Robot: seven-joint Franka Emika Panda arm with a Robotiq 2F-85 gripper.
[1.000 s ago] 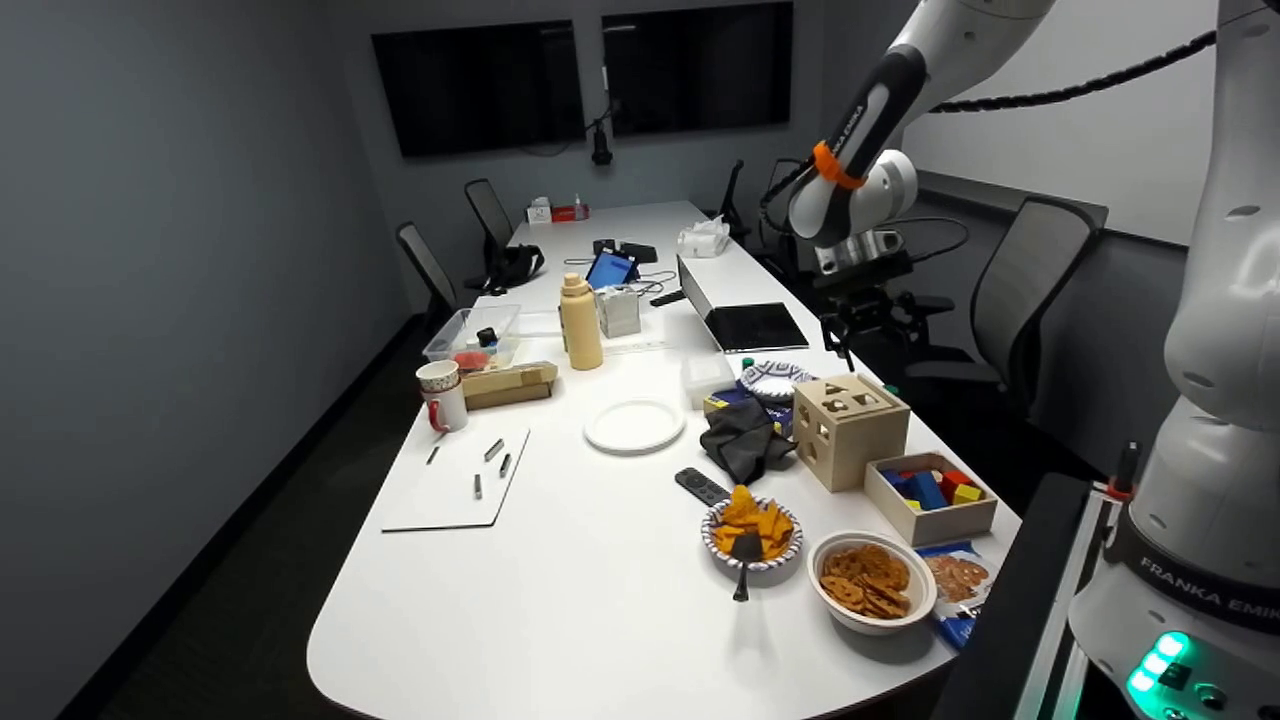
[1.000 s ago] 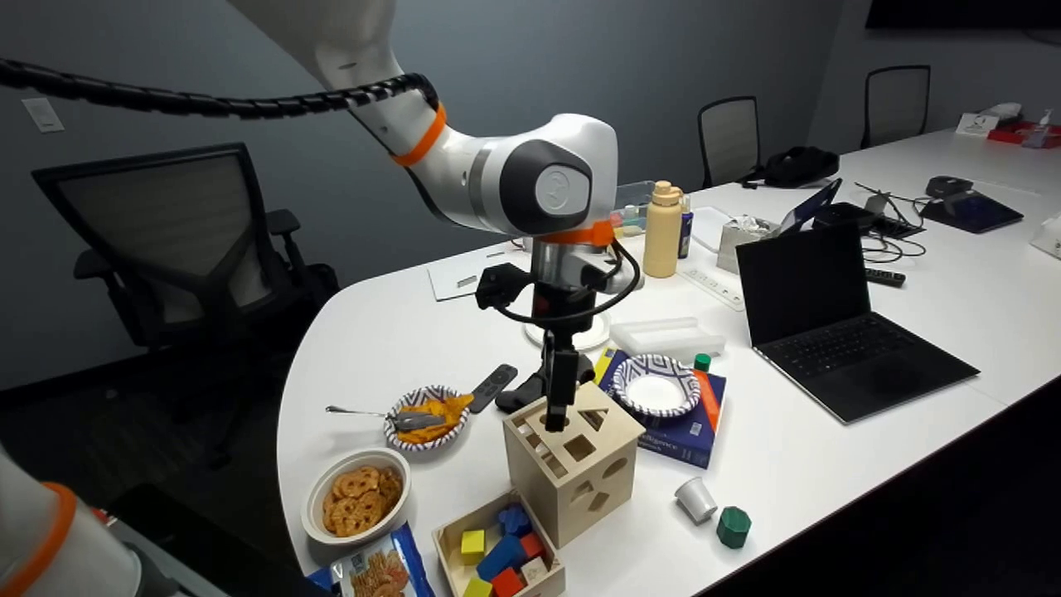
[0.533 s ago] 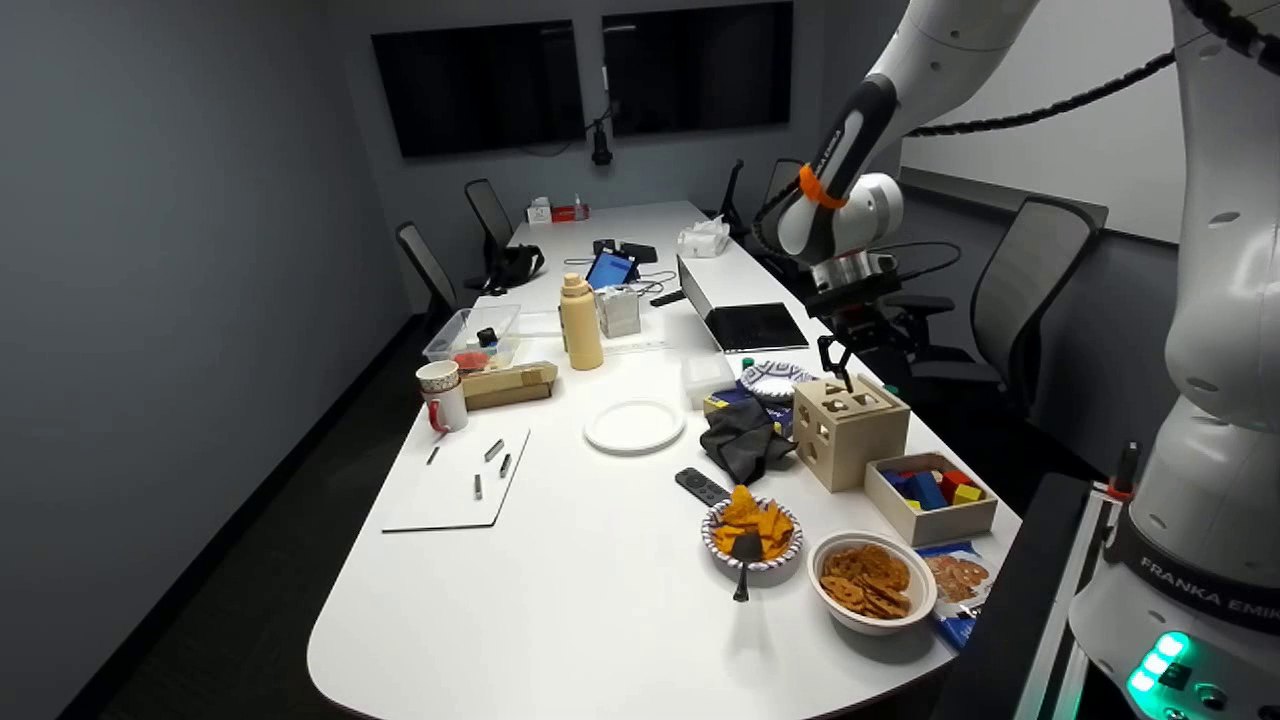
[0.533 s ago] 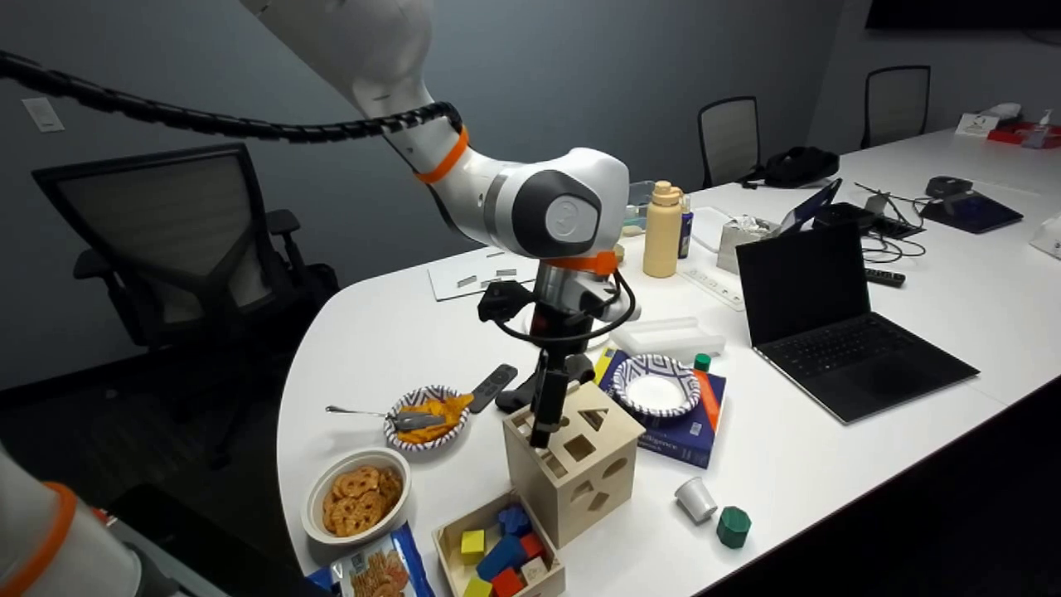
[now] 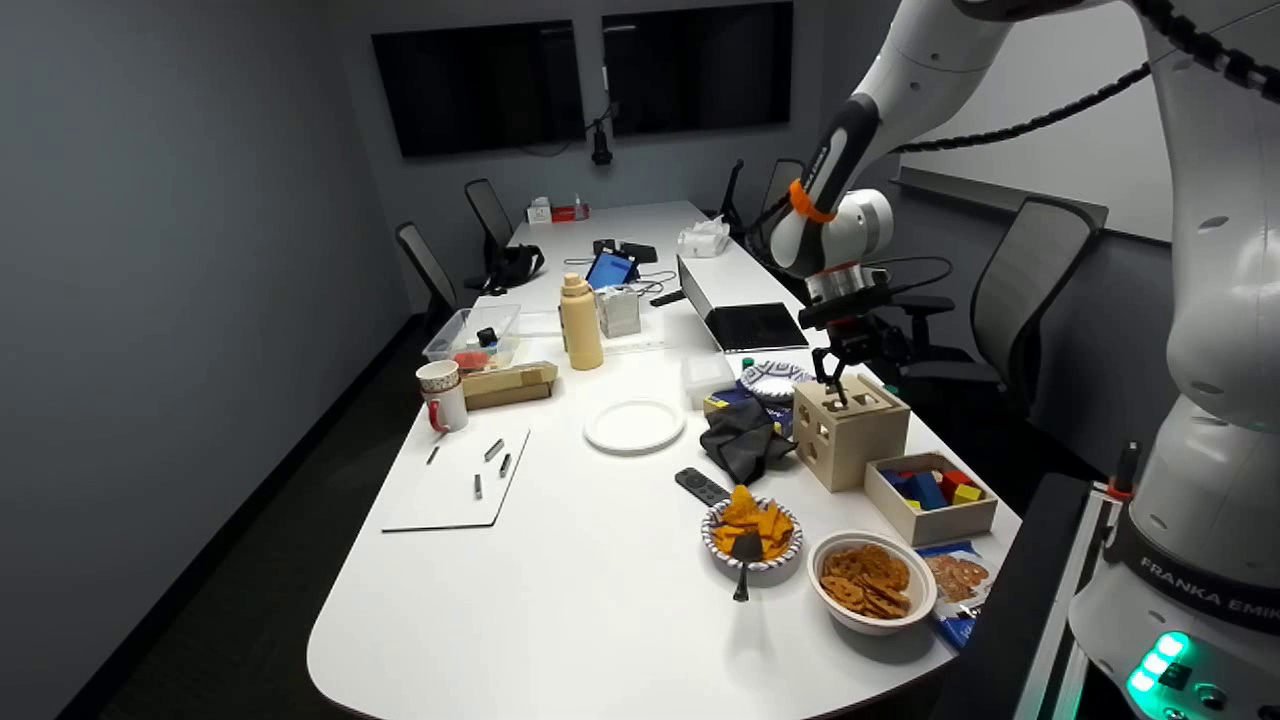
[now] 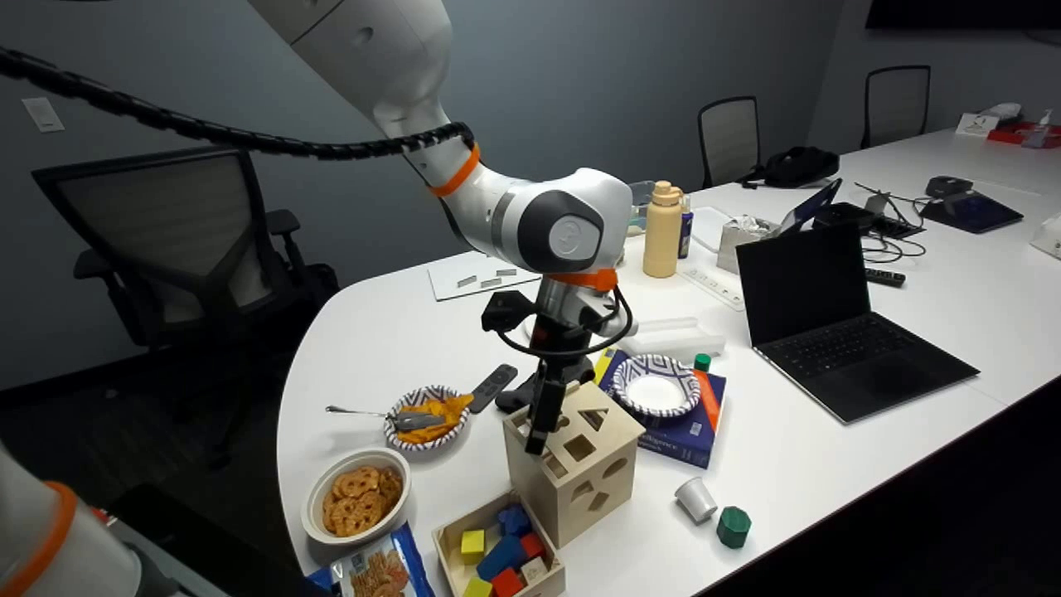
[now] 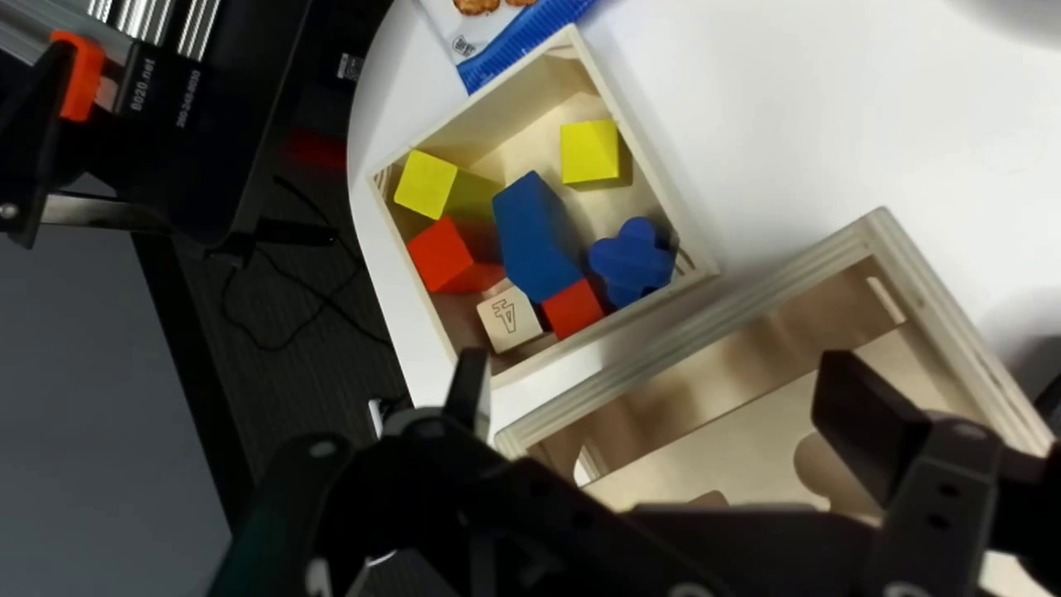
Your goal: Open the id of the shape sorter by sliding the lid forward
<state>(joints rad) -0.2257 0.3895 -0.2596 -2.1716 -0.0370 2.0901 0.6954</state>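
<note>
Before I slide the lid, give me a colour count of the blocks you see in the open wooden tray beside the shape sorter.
Yellow blocks: 2
Red blocks: 2
Blue blocks: 2
Plain wood block: 1
Total in view: 7
</note>
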